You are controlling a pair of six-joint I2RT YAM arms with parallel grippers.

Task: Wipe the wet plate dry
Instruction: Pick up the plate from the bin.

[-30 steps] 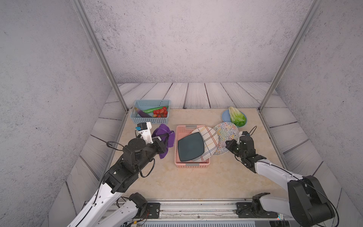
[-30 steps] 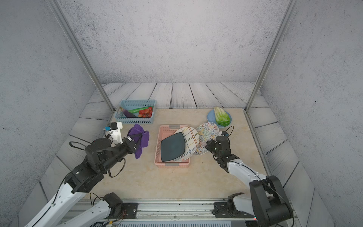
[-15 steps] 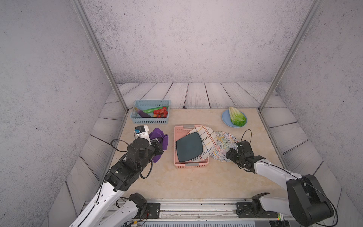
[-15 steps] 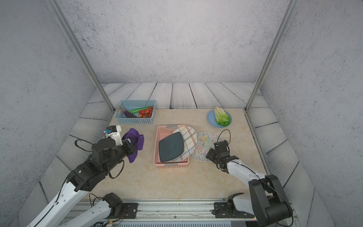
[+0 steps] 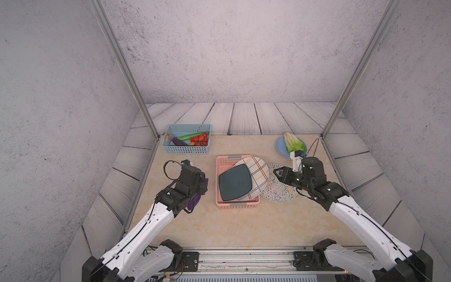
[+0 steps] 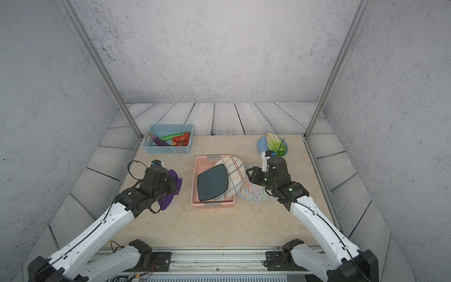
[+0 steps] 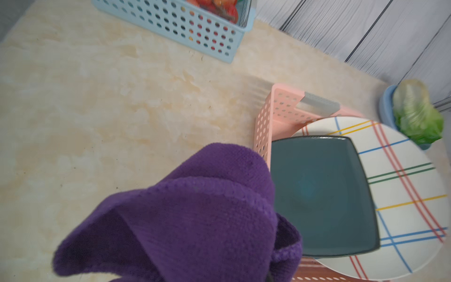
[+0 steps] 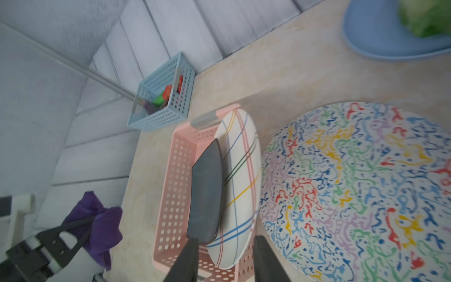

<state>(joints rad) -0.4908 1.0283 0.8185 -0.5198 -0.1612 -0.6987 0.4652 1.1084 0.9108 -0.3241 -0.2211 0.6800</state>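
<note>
— Where's the plate?
— The squiggle-patterned plate [image 5: 278, 193] lies flat on the desk [image 5: 244, 224], just right of the pink basket [image 5: 220, 162], close beside the plaid plate [image 5: 256, 171] leaning in it.
— And the right hand?
— The right hand [image 5: 278, 172] hovers over the plate's far-left part, pointing left. Its arm reaches in from the near right, wrist bent. Its fingers stand partly apart, holding nothing.
— The left?
— The left hand [image 8: 91, 221], left of the basket, is clamped on a purple cloth [image 7: 195, 207] that droops beneath it.
</note>
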